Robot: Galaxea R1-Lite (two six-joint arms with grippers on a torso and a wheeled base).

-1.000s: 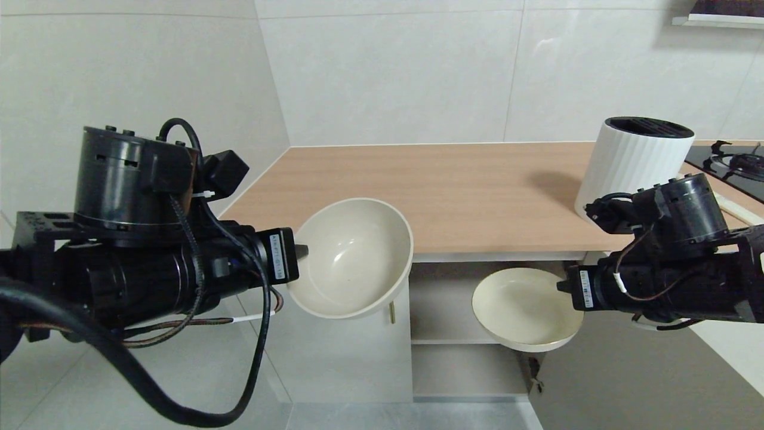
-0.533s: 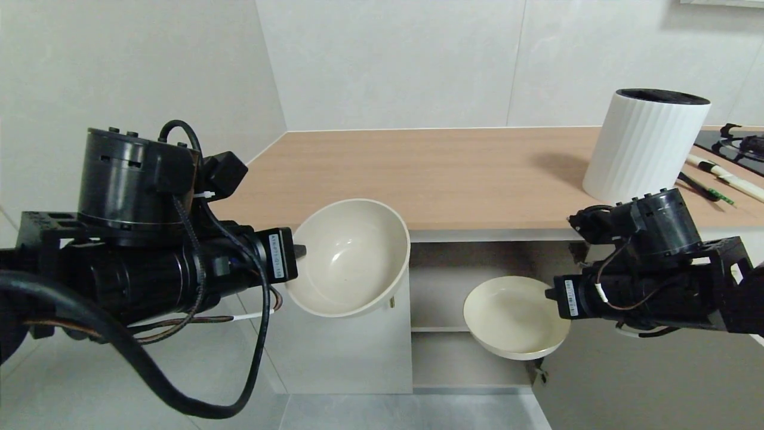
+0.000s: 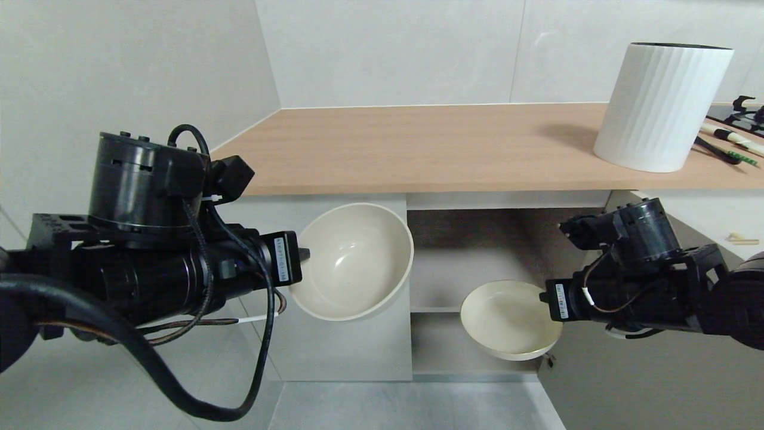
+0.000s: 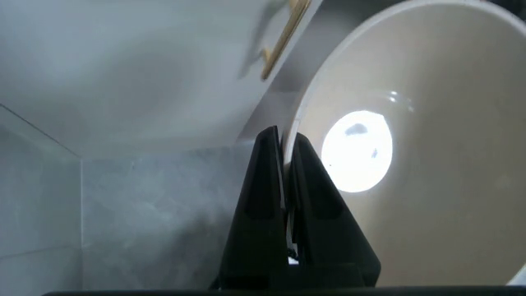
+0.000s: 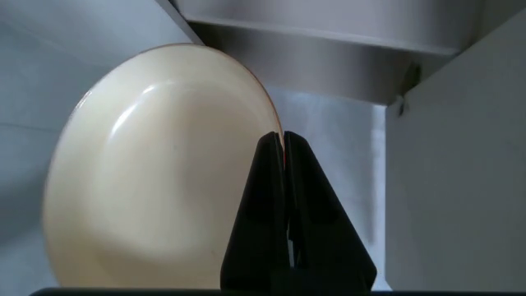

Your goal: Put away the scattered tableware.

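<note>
Both dishes hang below the surface (image 3: 418, 143) edge.
Deep glossy cream bowl (image 3: 352, 263), rim clamped by left pincer (image 4: 286, 148); shallow cream plate (image 3: 507, 319), rim clamped by right pincer (image 5: 283, 144).

There is one bowl (image 3: 352, 263) and one plate (image 3: 507, 319). On the one counter (image 3: 418, 143) stands one white ribbed container (image 3: 662, 107). Beside it lie some long utensils (image 3: 731, 137); their exact number is unclear.

A wooden countertop (image 3: 418, 143) runs along walls (image 3: 388, 54) of large pale tiles, and a white ribbed container (image 3: 662, 101) stands on it near a black stove (image 3: 746, 107). Under it is a white cabinet (image 3: 340, 358) with an open compartment (image 3: 477, 239) and one shelf (image 3: 436, 309) inside; the floor (image 3: 406, 412) is grey
</note>
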